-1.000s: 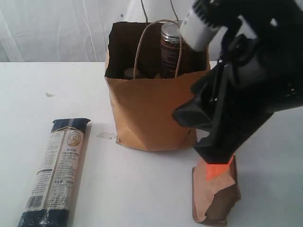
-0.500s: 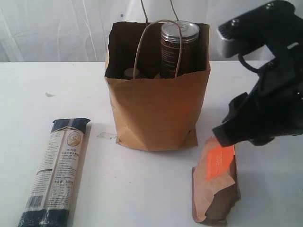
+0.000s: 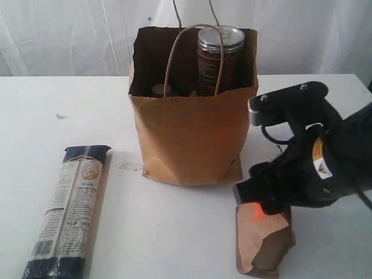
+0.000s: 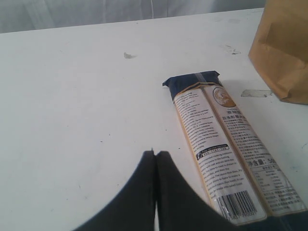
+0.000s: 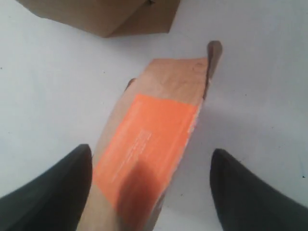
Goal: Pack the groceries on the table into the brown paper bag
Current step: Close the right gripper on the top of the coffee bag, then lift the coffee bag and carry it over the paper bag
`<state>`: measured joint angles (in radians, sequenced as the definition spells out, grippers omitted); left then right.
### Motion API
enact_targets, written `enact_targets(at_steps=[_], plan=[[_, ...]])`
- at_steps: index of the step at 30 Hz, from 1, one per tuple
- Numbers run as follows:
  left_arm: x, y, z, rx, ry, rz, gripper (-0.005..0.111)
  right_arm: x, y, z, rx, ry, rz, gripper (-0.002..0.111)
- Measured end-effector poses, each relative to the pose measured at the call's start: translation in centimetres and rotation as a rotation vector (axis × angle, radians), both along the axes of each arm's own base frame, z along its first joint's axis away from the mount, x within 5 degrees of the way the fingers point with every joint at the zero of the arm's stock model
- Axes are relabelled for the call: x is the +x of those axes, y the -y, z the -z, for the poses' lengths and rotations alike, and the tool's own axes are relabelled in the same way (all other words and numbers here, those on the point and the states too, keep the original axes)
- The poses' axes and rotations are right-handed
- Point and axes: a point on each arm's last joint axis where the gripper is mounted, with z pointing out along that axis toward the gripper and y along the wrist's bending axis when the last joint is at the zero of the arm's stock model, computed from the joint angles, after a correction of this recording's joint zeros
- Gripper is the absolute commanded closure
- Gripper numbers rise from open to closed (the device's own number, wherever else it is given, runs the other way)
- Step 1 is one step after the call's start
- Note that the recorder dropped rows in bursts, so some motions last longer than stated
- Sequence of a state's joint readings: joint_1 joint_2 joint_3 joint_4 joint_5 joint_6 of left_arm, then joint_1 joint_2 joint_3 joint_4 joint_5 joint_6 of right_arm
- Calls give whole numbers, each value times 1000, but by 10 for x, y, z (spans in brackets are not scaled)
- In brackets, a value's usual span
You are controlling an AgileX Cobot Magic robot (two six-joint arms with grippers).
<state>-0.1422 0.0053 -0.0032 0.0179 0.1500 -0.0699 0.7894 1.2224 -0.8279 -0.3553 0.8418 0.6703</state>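
Observation:
The brown paper bag (image 3: 192,136) stands upright at mid-table, with a silver-topped tin (image 3: 220,55) showing above its rim and a dark lid (image 3: 158,90) lower inside. The dark-blue pasta packet (image 3: 70,209) (image 4: 226,144) lies flat to the bag's left. The brown pouch (image 3: 264,244) (image 5: 159,120) with its orange label lies in front of the bag's right corner. My right gripper (image 5: 150,151) hangs open just over the pouch, one finger on each side of its labelled end. My left gripper (image 4: 155,154) is shut on nothing, low over bare table beside the pasta packet.
A strip of clear tape (image 3: 131,167) and a small scrap (image 3: 60,116) lie on the white table (image 3: 174,232). The right arm's black body (image 3: 308,168) covers the pouch's far end. A white curtain hangs behind the table.
The right arm has swung down from beside the bag's top to just above the pouch, and its jaws have spread wider. The left gripper has stayed shut.

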Motion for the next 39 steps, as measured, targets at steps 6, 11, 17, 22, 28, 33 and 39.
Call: enact_targets(at_steps=[6, 11, 17, 22, 28, 33, 39], plan=[[0, 0, 0, 0, 0, 0, 107, 17, -16, 38, -93, -94, 16, 58], [0, 0, 0, 0, 0, 0, 107, 20, -20, 44, -85, -96, 14, 108], [0, 0, 0, 0, 0, 0, 107, 18, -16, 32, -76, -49, 3, 108], [0, 0, 0, 0, 0, 0, 107, -3, 7, -15, 18, 96, -25, 108], [0, 0, 0, 0, 0, 0, 107, -28, 38, -69, 118, 290, -37, 108], [0, 0, 0, 0, 0, 0, 107, -31, 50, -115, 141, 471, -46, 108], [0, 0, 0, 0, 0, 0, 107, -24, 49, -168, 98, 640, -94, 108]])
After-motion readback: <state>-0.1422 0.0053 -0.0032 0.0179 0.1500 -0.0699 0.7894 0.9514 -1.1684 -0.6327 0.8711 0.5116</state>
